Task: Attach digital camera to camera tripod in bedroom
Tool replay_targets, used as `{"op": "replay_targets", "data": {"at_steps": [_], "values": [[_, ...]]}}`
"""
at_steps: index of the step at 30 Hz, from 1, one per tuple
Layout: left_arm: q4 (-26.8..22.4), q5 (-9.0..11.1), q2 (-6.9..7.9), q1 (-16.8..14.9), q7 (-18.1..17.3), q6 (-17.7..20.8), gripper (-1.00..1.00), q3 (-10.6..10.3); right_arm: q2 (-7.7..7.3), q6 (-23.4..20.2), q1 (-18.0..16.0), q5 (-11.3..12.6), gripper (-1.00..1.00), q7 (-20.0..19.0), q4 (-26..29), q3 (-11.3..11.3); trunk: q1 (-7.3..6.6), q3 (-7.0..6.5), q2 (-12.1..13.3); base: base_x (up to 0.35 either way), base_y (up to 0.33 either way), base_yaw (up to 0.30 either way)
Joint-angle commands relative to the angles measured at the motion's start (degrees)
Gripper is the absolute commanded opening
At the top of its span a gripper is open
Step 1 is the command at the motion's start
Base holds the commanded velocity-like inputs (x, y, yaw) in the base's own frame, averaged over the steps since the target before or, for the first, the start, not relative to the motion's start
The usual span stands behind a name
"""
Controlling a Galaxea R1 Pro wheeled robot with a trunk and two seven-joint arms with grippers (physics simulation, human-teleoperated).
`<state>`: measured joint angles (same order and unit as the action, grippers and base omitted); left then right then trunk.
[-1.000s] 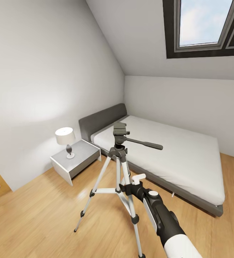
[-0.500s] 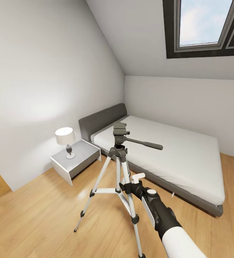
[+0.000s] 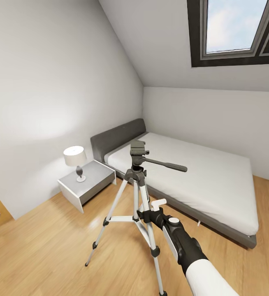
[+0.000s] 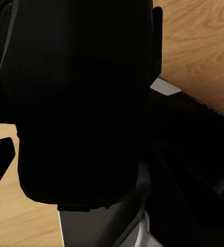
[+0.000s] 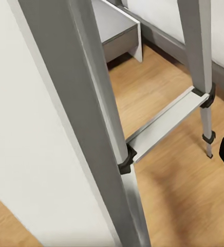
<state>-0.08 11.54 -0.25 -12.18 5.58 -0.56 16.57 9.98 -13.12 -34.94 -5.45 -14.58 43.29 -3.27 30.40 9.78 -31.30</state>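
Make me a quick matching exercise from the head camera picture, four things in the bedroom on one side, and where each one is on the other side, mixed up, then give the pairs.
Things:
1. lamp
2. camera tripod
3. skylight window
4. mattress

Places:
A. set in the sloped ceiling
B. on the grey bed frame
C. standing on the wood floor in front of the bed
D. on the nightstand

Pairs: 1-D, 2-C, 3-A, 4-B

Camera tripod (image 3: 137,197) on wood floor (image 3: 48,246)
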Motion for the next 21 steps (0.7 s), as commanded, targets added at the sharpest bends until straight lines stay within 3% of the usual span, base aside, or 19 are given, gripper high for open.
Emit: {"op": "replay_targets", "data": {"at_steps": [1, 15, 21], "values": [[0.0, 0.6, -0.02, 0.0, 0.1, -0.1, -1.0, -0.1, 0.02, -0.3, -0.1, -0.5, -1.0, -0.3, 0.0, 0.1, 0.02, 0.1, -0.1, 0.0, 0.0, 0.0], [0.0, 0.5, -0.02, 0.0, 0.1, -0.1, -1.0, -0.1, 0.02, 0.1, -1.7, -0.9, -1.0, -0.2, -2.3, 0.0, 0.02, 0.1, -0.1, 0.0, 0.0, 0.0], [-0.1, 0.5, 0.0, 0.0, 0.1, -0.1, -1.0, -0.1, 0.02, 2.6, -1.7, -1.0, -1.0, -0.2, -2.2, 0.1, 0.02, 0.1, -0.1, 0.0, 0.0, 0.0]]}}
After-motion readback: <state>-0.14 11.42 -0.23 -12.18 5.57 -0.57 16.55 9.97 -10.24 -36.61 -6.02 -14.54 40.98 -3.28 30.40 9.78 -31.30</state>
